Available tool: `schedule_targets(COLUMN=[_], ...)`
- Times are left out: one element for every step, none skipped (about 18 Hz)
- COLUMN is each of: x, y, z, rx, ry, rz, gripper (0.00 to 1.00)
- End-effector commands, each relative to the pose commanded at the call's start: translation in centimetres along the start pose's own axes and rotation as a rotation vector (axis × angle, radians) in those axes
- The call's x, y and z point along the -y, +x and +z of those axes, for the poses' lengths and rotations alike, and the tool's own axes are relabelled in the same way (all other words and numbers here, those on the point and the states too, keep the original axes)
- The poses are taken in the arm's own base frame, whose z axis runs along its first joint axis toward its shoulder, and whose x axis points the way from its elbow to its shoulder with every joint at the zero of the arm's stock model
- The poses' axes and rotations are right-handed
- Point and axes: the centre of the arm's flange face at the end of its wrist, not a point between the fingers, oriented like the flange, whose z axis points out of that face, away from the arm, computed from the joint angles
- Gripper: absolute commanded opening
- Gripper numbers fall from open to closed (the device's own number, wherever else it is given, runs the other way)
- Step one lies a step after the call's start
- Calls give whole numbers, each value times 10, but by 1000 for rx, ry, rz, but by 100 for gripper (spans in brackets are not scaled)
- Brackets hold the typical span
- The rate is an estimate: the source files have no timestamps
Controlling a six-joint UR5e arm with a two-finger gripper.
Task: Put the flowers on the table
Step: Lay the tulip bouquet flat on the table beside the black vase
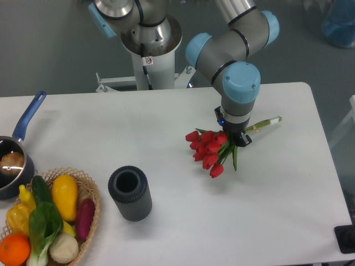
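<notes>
Dark ribbed cylinder (130, 193), produce basket (89, 191), blue-handled pot (16, 160).

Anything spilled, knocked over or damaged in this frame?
Nothing stands out. The flowers are intact in the pincer over the table; the dark cylinder stands upright, and the produce sits inside its basket.

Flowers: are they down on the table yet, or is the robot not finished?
Not finished. The flowers are out of the dark vase and over the table. The gripper holds the bunch by its stems. What is left is to lay it down and let go.
</notes>
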Motion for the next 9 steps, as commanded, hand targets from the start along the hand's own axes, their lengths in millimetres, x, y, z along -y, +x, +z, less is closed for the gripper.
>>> schedule_targets(x=[2,4,5,7,10,13,13,13,13], y=[-4,-8,-9,-10,-10,-10,-11,-11,-12], z=[1,0,-1,2,1,3,6,7,9], rx=[0,5,7,6,11,8,4,2,-1], ry=[0,-1,-1,-1,-3,-5,-6,-6,-12], rz=[5,7,10,12,17,22,21,21,23], gripper=[34,34,34,34,34,34,34,34,35])
